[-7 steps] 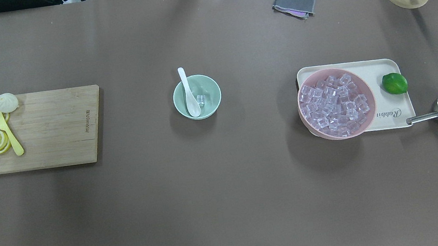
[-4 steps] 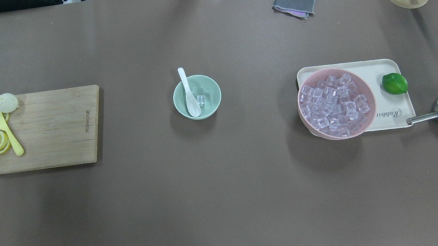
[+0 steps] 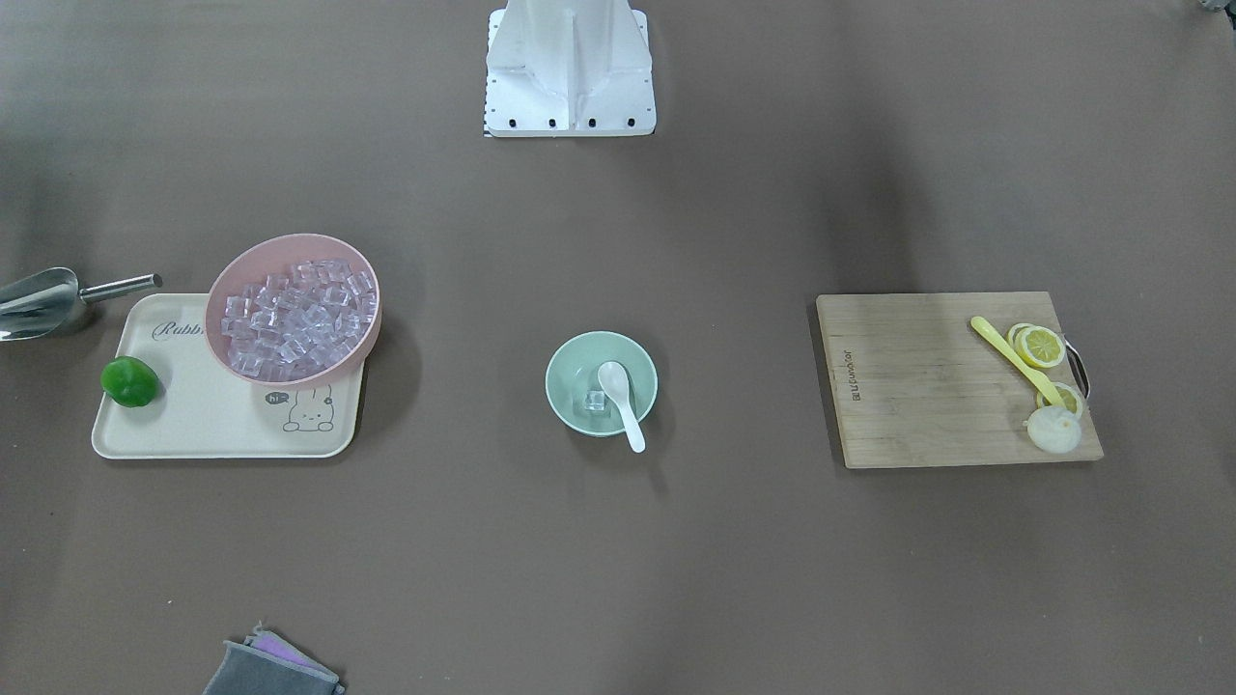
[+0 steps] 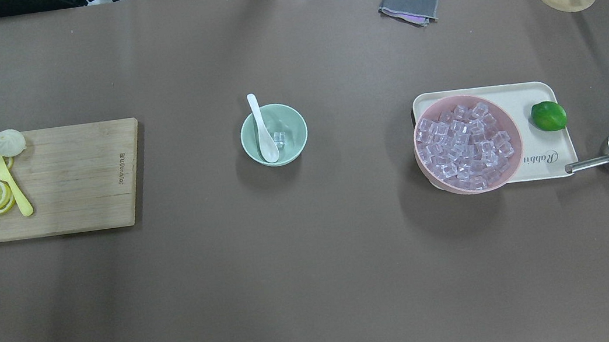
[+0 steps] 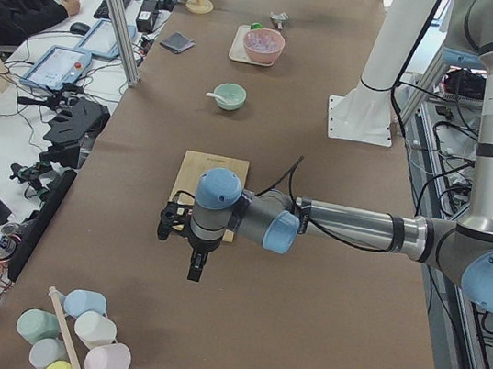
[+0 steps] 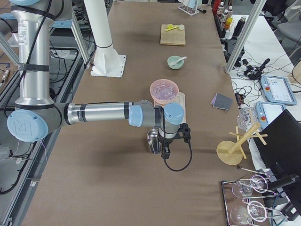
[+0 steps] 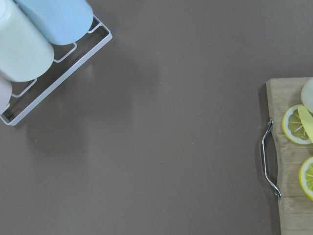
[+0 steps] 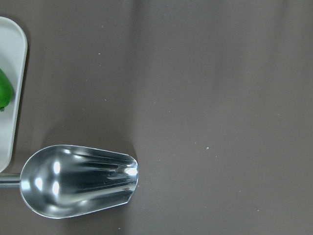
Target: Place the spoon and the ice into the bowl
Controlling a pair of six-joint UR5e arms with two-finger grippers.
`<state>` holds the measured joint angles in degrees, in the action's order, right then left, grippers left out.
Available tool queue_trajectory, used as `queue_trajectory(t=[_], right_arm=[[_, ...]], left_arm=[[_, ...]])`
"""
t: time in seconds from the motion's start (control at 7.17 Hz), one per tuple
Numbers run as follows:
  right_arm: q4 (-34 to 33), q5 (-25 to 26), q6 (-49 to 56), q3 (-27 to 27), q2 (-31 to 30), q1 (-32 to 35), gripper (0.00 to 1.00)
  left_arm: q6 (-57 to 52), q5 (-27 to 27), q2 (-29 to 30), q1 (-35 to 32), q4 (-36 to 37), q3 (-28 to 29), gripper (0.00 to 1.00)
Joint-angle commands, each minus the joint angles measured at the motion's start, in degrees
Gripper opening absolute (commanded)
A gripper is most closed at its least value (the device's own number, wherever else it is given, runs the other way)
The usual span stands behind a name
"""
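soup spoon (image 4: 259,125) and ice cube (image 4: 279,138) are resting in mint-green bowl (image 4: 292,121) (looking done) | left tool (image 5: 194,274), right tool (image 6: 164,155): opening cannot be told | arms are hovering wide, sparing knocks

The left pincer (image 5: 195,268) and the right pincer (image 6: 164,151) show only in the side views, too small to tell how their jaws stand. Beneath the left pincer, the cutting board (image 7: 288,161) runs off the right edge. Beneath the right pincer, the metal scoop (image 8: 78,180) loses its handle and the lime (image 8: 4,90) is cut by the left edge.
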<state>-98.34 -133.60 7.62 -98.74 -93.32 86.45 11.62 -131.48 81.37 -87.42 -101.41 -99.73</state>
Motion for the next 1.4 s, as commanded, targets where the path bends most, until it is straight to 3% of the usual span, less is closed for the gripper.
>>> queue_trajectory(t=[0.0, 1.26], right_arm=[[-2.82, -0.25, -2.87, -0.66, 0.42, 0.12, 1.00], [-2.48, -0.78, -2.96, 0.22, 0.25, 0.12, 1.00]], left_arm=[[-1.95, -0.35, -2.18, -0.38, 2.70, -1.87, 0.98], [-1.87, -0.35, -1.30, -0.12, 2.80, -1.08, 0.98]])
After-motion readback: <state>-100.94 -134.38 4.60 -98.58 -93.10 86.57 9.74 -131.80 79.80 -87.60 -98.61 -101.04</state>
